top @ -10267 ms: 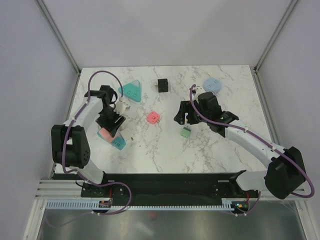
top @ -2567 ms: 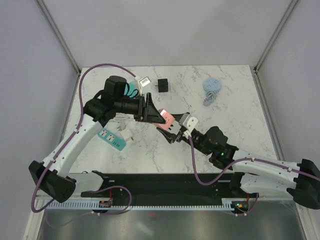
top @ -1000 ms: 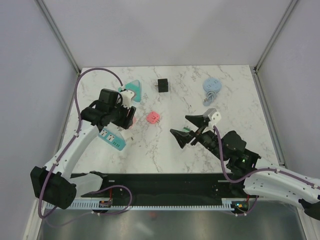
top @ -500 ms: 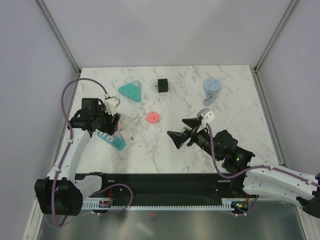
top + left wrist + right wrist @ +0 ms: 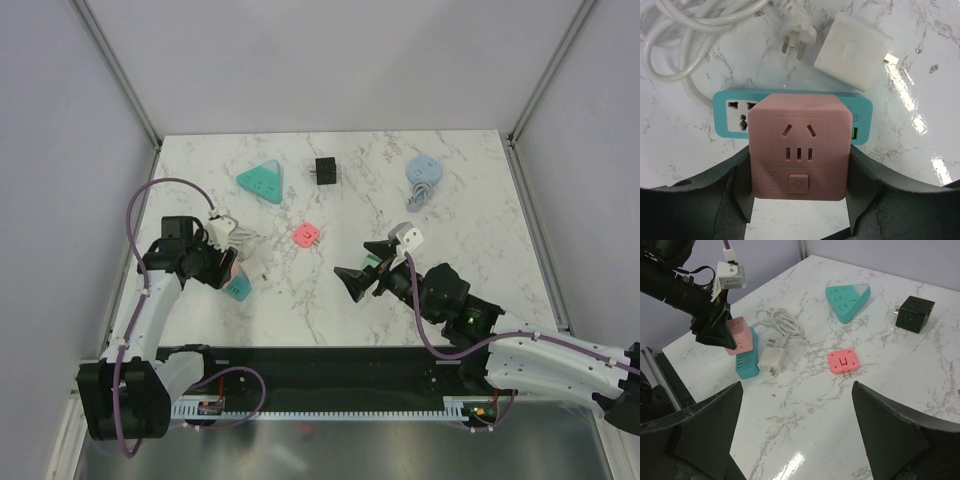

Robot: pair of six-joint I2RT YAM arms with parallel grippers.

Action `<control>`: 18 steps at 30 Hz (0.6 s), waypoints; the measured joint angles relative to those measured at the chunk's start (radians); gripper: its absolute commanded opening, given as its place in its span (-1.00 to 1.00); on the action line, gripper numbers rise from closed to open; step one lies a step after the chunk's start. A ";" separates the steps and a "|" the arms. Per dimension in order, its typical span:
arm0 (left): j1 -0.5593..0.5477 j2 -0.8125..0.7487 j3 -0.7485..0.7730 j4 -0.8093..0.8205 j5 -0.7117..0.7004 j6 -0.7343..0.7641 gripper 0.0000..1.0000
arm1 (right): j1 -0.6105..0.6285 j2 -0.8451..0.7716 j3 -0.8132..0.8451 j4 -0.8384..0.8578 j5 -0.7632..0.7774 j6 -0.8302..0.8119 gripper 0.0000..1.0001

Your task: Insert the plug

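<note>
A pink cube socket [image 5: 798, 145] with a power button sits between the fingers of my left gripper [image 5: 798, 172], which is shut on its sides. Right below the cube lies the teal power strip [image 5: 732, 112]; the cube's plug side is hidden. In the right wrist view the pink cube [image 5: 737, 335] stands on the far end of the teal strip [image 5: 745, 362], under the left gripper [image 5: 715, 322]. Whether the two are mated I cannot tell. My right gripper [image 5: 797, 430] hangs open above a small green block, holding nothing; in the top view it [image 5: 358, 262] is mid-table.
A white adapter [image 5: 771, 361] and a coiled white cord [image 5: 782, 322] with its plug [image 5: 795, 37] lie beside the strip. A flat pink plug block [image 5: 842, 361], a teal triangular socket [image 5: 847, 297], a black cube [image 5: 912, 314] and a blue round piece [image 5: 425, 172] lie farther off.
My left gripper has carried the pink cube back toward the near left and down over the teal strip. The right gripper has drifted slightly left and nearer, still open.
</note>
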 measured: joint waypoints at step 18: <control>0.099 0.087 0.087 -0.037 0.108 0.113 -0.95 | 0.000 -0.039 -0.015 0.027 -0.029 -0.021 0.96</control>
